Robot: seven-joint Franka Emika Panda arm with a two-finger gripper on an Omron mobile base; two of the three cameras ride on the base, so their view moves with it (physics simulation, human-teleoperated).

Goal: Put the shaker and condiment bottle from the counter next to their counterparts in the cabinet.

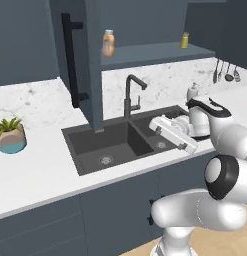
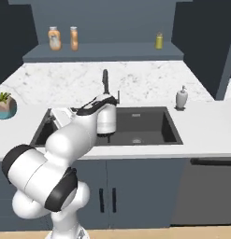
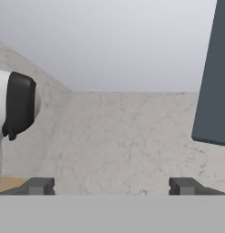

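My gripper [image 3: 113, 186] is open, its two dark fingertips [image 3: 41, 185] far apart with nothing between them. It hovers over the black sink [image 1: 120, 142], low and in front of the faucet [image 1: 131, 95]; the hand [image 2: 60, 115] sits over the sink's middle. The cabinet [image 1: 155, 52] stands open above. On its shelf [image 2: 112, 51] are two orange bottles side by side, one wide with a light label [image 2: 54, 38] and one slimmer [image 2: 74, 38]. I cannot tell which is the condiment bottle. A yellow-green shaker [image 2: 159, 40] stands at the right. The task's shaker is out of view.
The cabinet door [image 1: 90, 65], with its black bar handle [image 1: 70, 60], juts out over the marble counter [image 1: 40, 165] left of the sink. A potted plant [image 1: 10, 135] sits at far left and a soap dispenser [image 2: 182, 98] right of the sink. Utensils [image 1: 226, 72] hang at the far right.
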